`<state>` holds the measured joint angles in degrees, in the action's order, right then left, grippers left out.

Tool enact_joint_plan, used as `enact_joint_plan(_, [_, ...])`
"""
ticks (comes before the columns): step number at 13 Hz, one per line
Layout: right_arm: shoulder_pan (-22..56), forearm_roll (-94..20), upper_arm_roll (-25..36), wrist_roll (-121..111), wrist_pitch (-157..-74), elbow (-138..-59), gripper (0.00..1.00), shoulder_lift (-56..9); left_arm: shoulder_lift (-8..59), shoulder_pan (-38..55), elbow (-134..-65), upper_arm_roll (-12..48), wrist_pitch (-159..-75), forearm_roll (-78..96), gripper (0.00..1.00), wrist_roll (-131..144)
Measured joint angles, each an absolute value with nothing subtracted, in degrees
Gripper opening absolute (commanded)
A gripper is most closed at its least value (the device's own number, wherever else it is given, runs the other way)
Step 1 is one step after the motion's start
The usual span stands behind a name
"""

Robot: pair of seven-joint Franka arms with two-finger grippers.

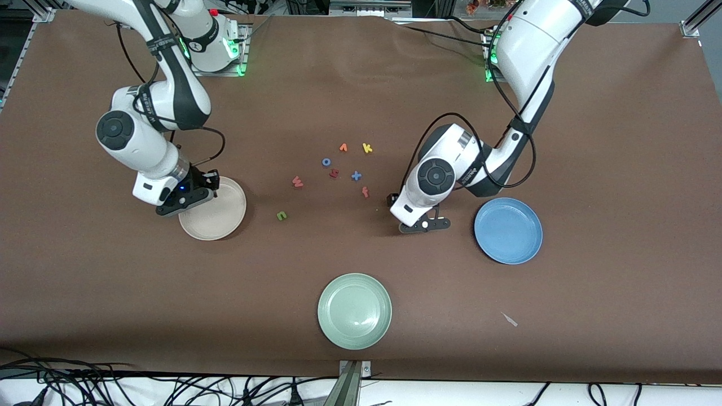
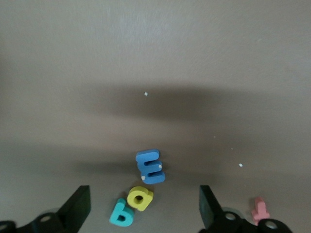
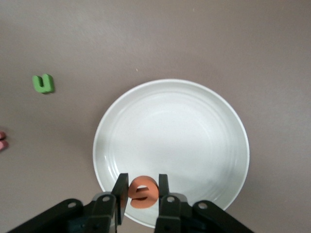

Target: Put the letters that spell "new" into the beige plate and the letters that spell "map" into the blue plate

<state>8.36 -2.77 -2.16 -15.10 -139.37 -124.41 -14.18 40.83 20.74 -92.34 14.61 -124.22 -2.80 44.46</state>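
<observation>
Your right gripper (image 3: 142,193) hangs over the rim of the beige plate (image 1: 225,217), its jaws clamped on the orange e (image 3: 142,191). That plate sits toward the right arm's end of the tabletop (image 1: 620,141), midway between the robots' edge and the camera's edge. Your left gripper (image 2: 145,206) hovers low over bare tabletop beside the blue plate (image 1: 509,230), its jaws spread wide and holding nothing. In the left wrist view, the blue m (image 2: 149,166), the yellow a (image 2: 140,197) and the teal p (image 2: 121,213) lie bunched on the tabletop between those open jaws, the a touching the p; the front view hides all three under the arm. The blue plate sits toward the left arm's end of the tabletop. The green n (image 1: 281,215) lies on the tabletop just beside the beige plate, and the pinkish-red w (image 1: 297,181) lies a little farther from the front camera than the n. Near the tabletop's middle you see loose letters: the blue o (image 1: 326,162), the orange v (image 1: 343,148), the yellow k (image 1: 366,148) and the red f (image 1: 365,192). A pale green plate (image 1: 355,310) rests near the camera's edge.
</observation>
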Motion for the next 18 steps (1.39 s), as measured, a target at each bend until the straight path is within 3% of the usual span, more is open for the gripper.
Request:
enact_joint_plan(2, [8.66,-2.77,-3.55,-13.11,-140.47,-124.79,0.53,-15.56,41.1,20.79,-95.72,14.56,-129.48,-2.8,0.57,46.02])
enact_joint_plan(7, [13.97,-2.77,-6.76,-1.2,-141.41,-121.39,0.59,-18.48,41.99,21.0,-97.15,14.52,-131.73,-3.43,0.12,46.19])
enact_joint_plan(9, [17.7,-2.72,-6.82,3.9,-141.68,-118.37,0.62,-21.77,41.87,21.06,-97.07,14.67,-131.72,-5.59,0.04,46.42])
enact_joint_plan(13, [20.66,-0.84,-6.7,7.0,-147.73,-113.36,0.64,-30.3,38.16,18.98,-93.25,13.85,-124.15,-6.66,0.06,44.97])
enact_joint_plan(15, [20.57,0.47,-6.14,7.0,-147.95,-111.32,0.64,-32.19,33.45,13.84,-90.81,13.51,-117.51,-6.77,0.08,36.77])
enact_joint_plan(18, [20.43,2.4,-4.48,7.0,-148.39,-110.89,0.64,-32.4,31.36,3.22,-91.12,13.26,-114.92,-6.79,0.1,22.09])
